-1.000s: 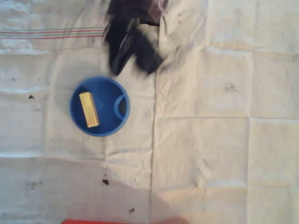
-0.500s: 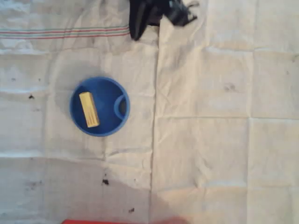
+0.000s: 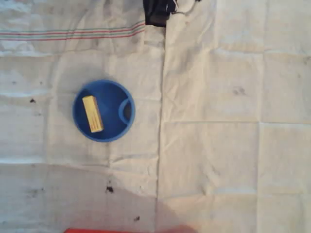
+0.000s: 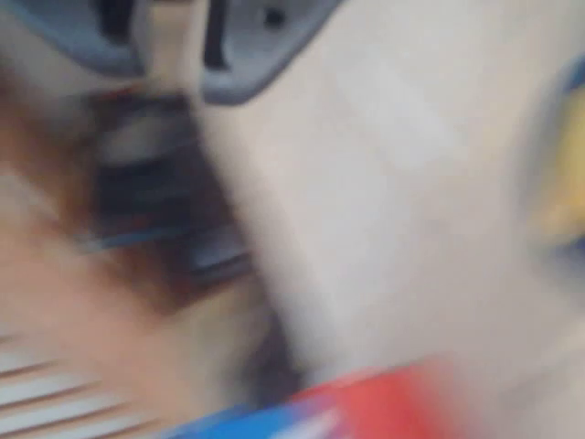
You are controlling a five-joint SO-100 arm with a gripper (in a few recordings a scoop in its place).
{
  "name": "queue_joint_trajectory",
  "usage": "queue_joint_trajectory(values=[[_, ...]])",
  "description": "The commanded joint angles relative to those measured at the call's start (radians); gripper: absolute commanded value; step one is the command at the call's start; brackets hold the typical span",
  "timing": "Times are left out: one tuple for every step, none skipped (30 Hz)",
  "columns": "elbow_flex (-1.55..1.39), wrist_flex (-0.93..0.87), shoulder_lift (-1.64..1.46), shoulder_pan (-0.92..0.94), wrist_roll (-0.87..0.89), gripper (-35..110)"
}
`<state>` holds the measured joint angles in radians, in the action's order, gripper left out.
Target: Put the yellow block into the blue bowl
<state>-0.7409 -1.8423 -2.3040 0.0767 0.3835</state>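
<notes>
Lying flat inside the blue bowl, toward its nine o'clock side and opposite the small inner pocket at three o'clock, the yellow block is seen in the overhead view, so the task is judged complete. The gripper is placed well apart at the bowl's one o'clock; whether its jaws are apart cannot be told.

Smooth plastic blue bowl, matt yellow block, creased cloth

block in bowl left side, overhead view, hand at top edge
</notes>
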Motion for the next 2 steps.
queue_joint_trajectory(values=[[-0.256,0.049,-0.123,0.002,0.005,0],[-0.314,0.071,-0.158,0.0,0.005,0]])
